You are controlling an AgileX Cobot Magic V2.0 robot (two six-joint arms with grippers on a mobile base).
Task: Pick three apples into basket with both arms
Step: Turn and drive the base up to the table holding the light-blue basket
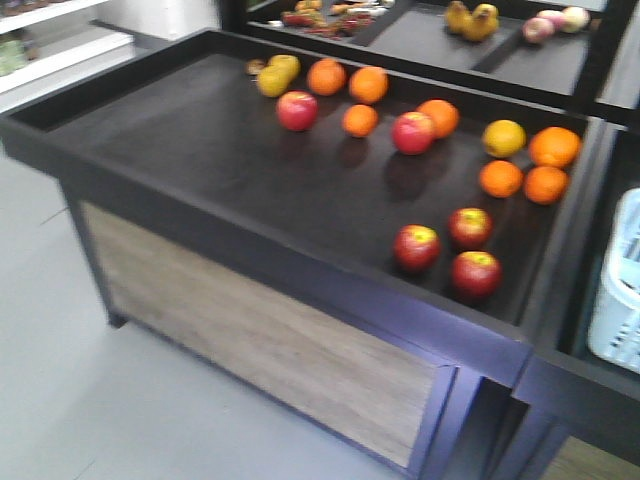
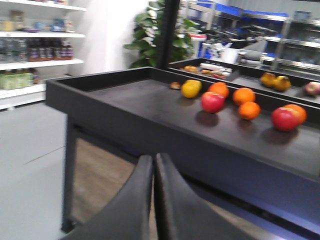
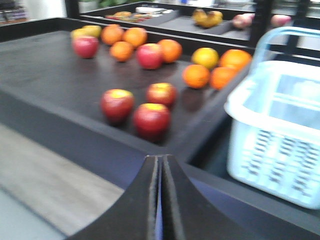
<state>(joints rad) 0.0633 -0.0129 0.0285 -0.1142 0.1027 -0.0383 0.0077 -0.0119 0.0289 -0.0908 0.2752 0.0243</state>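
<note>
You have both grippers closed on nothing: the left gripper (image 2: 154, 200) and right gripper (image 3: 161, 200) each show fingers pressed together, out in front of the black display table (image 1: 200, 150). Three apples (image 3: 151, 120) sit clustered in its near right corner. The light blue basket (image 3: 280, 135) stands just past the rim to their right, and oranges (image 3: 196, 76) lie farther back.

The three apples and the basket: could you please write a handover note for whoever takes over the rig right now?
Left claw: shut, empty, low in front of the display table.
Right claw: shut, empty, pointing at the table's near right corner.
The three apples sit clustered at that corner, untouched.
The basket stands just right of the table; no apple visible inside.
Done: nothing. Left: all three picks and drops.
</note>
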